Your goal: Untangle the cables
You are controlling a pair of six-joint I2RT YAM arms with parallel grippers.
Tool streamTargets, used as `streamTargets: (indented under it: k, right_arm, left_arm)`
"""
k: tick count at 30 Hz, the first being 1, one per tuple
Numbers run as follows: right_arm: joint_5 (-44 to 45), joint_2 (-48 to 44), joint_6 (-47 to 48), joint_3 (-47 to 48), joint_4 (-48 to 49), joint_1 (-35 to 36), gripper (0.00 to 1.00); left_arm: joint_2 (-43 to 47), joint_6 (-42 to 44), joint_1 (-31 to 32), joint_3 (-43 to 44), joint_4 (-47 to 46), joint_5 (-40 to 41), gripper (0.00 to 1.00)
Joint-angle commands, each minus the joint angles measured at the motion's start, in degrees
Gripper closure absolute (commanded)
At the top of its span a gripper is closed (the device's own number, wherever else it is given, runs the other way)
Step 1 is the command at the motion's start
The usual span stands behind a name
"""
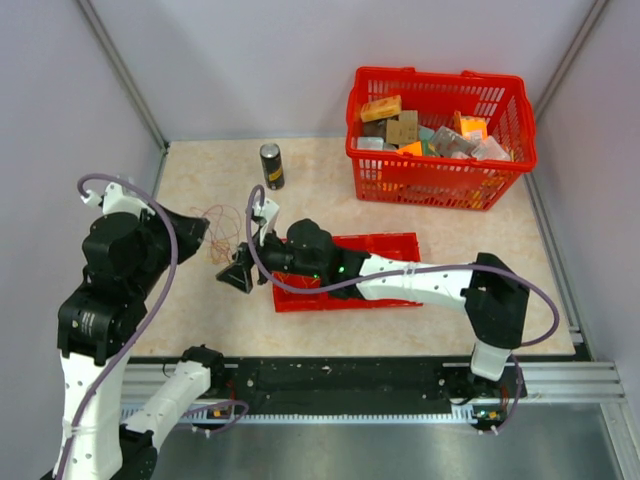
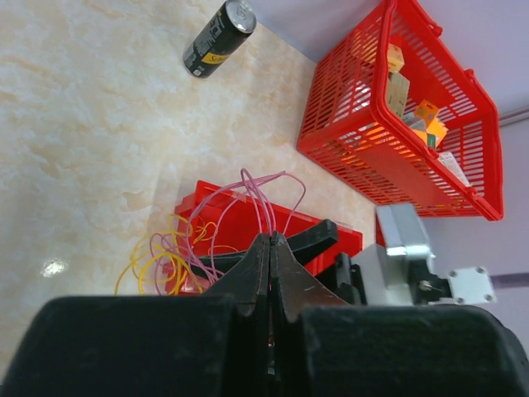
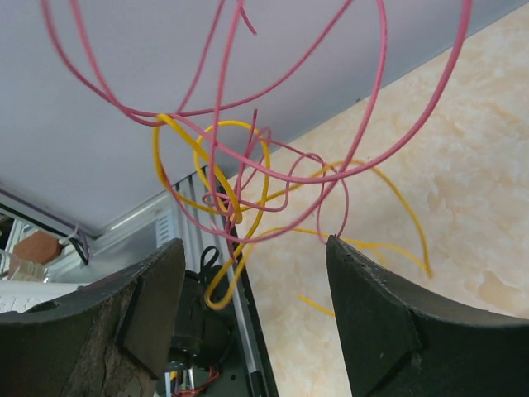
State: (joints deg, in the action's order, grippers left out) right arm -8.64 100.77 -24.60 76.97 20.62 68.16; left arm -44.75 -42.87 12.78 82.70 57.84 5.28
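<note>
— Well, where are the cables (image 1: 224,224)?
— Hanging over the table (image 1: 400,200), left side. My left gripper (image 2: 270,240) pinches a red strand; my right gripper (image 3: 254,246) is spread just beside them.
— I'd close on one yellow loop only, then draw apart slowly.

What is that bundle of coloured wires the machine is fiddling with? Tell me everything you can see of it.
The cables are very thin, springy-looking wires, pink-red and yellow, looped through one another in a loose knot. The yellow loops hang in the air, well above the marbled table and a red tray. Several pink strands rise in an arch into the closed left hand, which pinches them. The open right hand faces the tangle, apparently without touching it.
</note>
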Motion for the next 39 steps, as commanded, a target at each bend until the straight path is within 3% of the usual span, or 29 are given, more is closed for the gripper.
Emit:
streamTargets:
  k: [1, 4, 5, 6, 7, 11, 19, 24, 32, 34, 37, 39]
  right_arm:
    - [-2.51, 1.1, -1.15, 2.4, 1.62, 1.36, 0.31]
    - [-1.65, -0.13, -1.5, 0.9, 2.49, 1.27, 0.3]
    - [-0.59, -0.05, -1.5, 1.42, 1.36, 1.27, 0.41]
    - [0.89, 0.3, -1.59, 1.95, -0.3, 1.36, 0.65]
    - [3.26, 0.56, -1.59, 2.3, -2.41, 1.36, 1.0]
    - [8.46, 1.79, -3.78, -1.55, -0.85, 1.36, 1.0]
    - [7.15, 7.06, -9.58, -8.76, 1.79, 1.45, 1.0]
    - [7.41, 8.21, -9.86, -10.26, 0.3, 1.36, 1.0]
    - [6.54, 7.94, -6.34, -7.37, -4.35, 1.36, 1.0]
    - [5.75, 10.05, -6.42, -5.35, -5.41, 1.27, 1.0]
    - [5.92, 14.26, -8.18, -2.36, -5.68, 1.19, 1.0]
    - [5.31, 17.25, -8.97, 0.79, -6.56, 1.19, 1.0]
  left_arm:
    - [2.12, -1.6, -0.21, -1.92, -4.57, -1.94, 1.0]
    - [1.43, -1.42, -0.21, -1.49, -3.97, -1.94, 1.0]
    - [1.25, -1.51, -0.21, -1.31, -3.79, -2.03, 1.0]
    - [1.42, -1.69, -0.21, -1.22, -3.97, -2.03, 1.0]
    - [1.6, -1.95, -0.21, -1.13, -4.23, -1.33, 1.0]
    - [1.34, -0.38, -0.21, 4.29, -4.76, 4.02, 1.0]
    - [-6.57, 8.33, -0.21, 31.72, -2.73, 15.98, 1.0]
    - [-7.28, 9.21, -0.21, 34.64, -5.63, 15.38, 1.0]
    - [-6.4, 8.33, -0.21, 29.27, -5.37, 14.85, 1.0]
    - [-7.01, 7.98, -0.21, 33.38, -4.94, 14.32, 1.0]
    - [-9.9, 7.37, -0.21, 46.81, -5.72, 14.32, 1.0]
    - [-10.27, 7.02, -0.21, 53.69, -10.52, 13.36, 1.0]
